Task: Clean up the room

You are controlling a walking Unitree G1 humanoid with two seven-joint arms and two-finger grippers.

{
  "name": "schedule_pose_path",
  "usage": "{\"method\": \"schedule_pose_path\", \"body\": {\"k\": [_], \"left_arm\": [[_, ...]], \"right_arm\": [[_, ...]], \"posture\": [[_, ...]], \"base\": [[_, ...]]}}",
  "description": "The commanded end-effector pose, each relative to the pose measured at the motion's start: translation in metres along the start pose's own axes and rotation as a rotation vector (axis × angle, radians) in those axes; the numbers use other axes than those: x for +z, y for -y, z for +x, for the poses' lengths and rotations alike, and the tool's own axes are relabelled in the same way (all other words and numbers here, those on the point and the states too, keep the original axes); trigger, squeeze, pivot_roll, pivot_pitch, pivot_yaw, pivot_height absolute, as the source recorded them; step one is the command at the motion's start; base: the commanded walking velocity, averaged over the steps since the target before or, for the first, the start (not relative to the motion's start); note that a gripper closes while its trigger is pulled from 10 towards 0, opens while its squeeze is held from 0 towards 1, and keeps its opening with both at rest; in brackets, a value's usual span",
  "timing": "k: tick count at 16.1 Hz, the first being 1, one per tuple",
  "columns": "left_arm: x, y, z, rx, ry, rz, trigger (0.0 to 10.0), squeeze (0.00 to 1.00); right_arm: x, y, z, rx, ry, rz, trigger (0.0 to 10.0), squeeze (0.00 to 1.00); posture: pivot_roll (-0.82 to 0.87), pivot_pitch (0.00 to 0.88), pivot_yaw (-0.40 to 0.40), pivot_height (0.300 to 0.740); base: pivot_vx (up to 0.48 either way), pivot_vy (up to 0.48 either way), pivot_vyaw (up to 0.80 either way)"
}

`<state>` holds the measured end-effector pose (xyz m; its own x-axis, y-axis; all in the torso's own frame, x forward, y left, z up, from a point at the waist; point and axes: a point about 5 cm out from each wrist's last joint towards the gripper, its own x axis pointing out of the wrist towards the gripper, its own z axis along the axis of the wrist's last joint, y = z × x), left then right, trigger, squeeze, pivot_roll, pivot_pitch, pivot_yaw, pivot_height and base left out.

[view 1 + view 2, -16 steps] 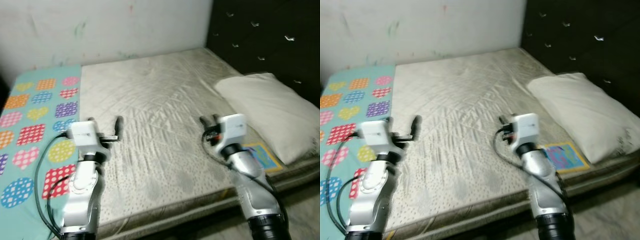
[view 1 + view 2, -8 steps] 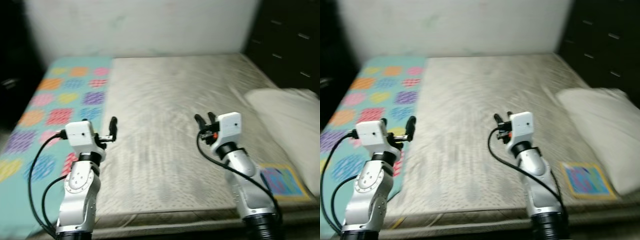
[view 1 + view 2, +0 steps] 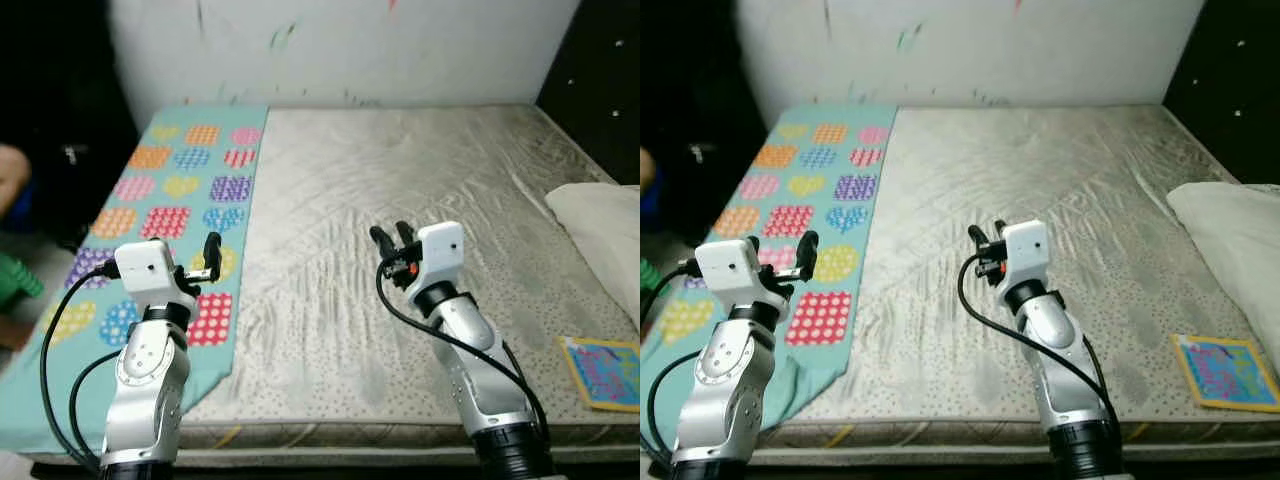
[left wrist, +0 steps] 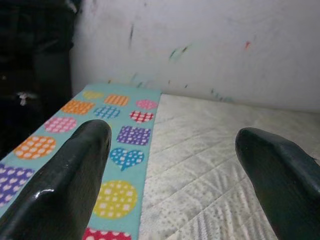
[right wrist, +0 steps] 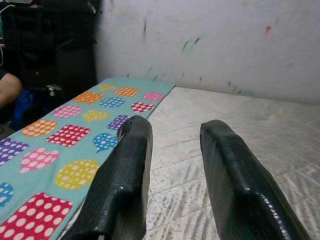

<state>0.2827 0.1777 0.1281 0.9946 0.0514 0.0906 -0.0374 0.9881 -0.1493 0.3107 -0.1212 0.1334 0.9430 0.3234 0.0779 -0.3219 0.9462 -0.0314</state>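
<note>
Bare mattress (image 3: pixel 420 190) lay w/ patterned blanket (image 3: pixel 170 215) along its left, pillow (image 3: pixel 600 215) and book (image 3: pixel 603 370) right. Left gripper (image 3: pixel 212 258) jaws wide, empty; right gripper (image 3: pixel 388 238) jaws narrowly apart, empty. No readable writing.

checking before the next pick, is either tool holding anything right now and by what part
Nothing is held. The left tool is open above the patterned blanket, and the right tool is open with a narrower gap above the bare mattress.
</note>
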Motion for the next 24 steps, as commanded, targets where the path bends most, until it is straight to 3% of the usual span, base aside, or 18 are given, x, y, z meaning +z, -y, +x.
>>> {"method": "schedule_pose_path", "body": {"k": [1,24], "left_arm": [[-0.0027,0.006,-0.0003,-0.022,-0.015,-0.011,10.0,0.0],[-0.0038,0.0038,-0.0003,0.004,-0.026,-0.026,10.0,0.0]], "right_arm": [[0.0005,0.0082,-0.0024,-0.02,-0.002,-0.012,10.0,0.0],[-0.0023,0.0048,-0.0022,0.018,-0.021,-0.028,10.0,0.0]], "posture": [[-0.17,0.0,0.007,0.74],[-0.18,0.0,0.005,0.74]], "base": [[0.0,0.465,0.0],[0.0,0.464,0.0]]}}
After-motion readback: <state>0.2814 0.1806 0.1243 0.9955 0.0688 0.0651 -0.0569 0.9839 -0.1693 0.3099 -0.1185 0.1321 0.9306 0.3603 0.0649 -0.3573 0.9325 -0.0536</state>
